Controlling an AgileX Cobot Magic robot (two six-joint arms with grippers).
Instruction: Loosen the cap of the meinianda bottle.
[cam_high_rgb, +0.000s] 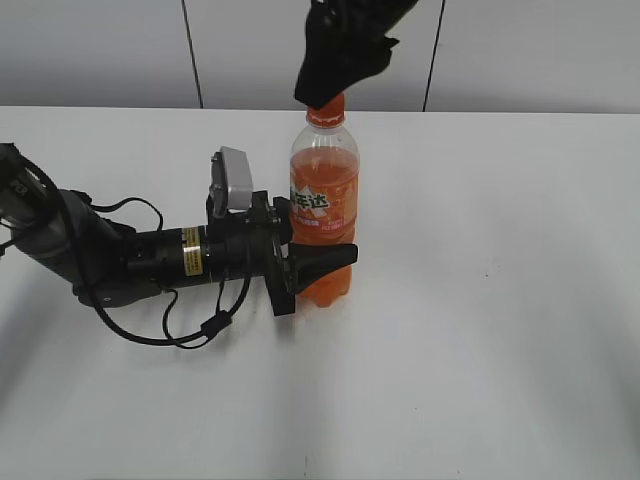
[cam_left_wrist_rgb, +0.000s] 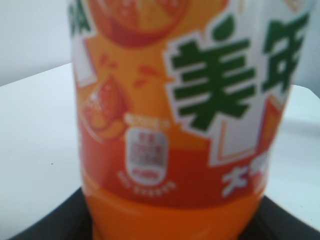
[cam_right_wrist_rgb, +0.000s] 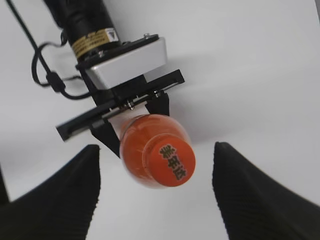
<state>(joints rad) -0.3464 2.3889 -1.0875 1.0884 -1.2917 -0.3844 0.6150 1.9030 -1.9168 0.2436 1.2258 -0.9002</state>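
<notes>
A plain white table (cam_high_rgb: 500, 350) fills most of the scene under even, soft light. Behind its far edge stands a pale grey wall (cam_high_rgb: 100, 50) divided by thin dark vertical seams (cam_high_rgb: 192, 50).

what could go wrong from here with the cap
1. The right gripper is open, its fingers standing wide of the cap on either side; if it closes off-centre it may slip on the small cap.
2. The left gripper holds the bottle only low down, so a push at the top could tilt it.
3. If that low grip is loose, the bottle may spin with the cap instead of the cap loosening.
</notes>
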